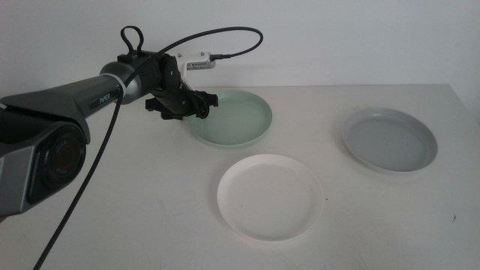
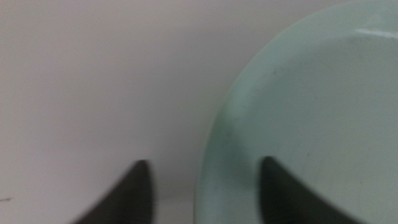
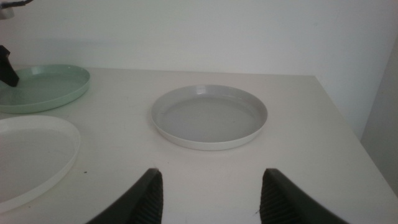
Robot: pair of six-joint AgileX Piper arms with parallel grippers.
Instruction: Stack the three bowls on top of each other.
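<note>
The pale mint green bowl (image 1: 234,118) sits at the table's back centre. My left gripper (image 1: 196,107) is at its left rim, open, one jaw outside the rim and one inside over the bowl (image 2: 311,118). The white bowl (image 1: 270,196) lies in front, nearer the table's front. The light grey-blue bowl (image 1: 390,139) lies to the right. My right gripper (image 3: 208,193) is open and empty, well above the table in front of the grey-blue bowl (image 3: 210,116); it is out of the middle view. The right wrist view also shows the white bowl (image 3: 31,155) and the green bowl (image 3: 43,87).
The left arm and its black cable (image 1: 97,150) cross the table's left side. A white wall (image 1: 337,37) stands behind the table. The table's right edge (image 1: 465,112) is close past the grey-blue bowl.
</note>
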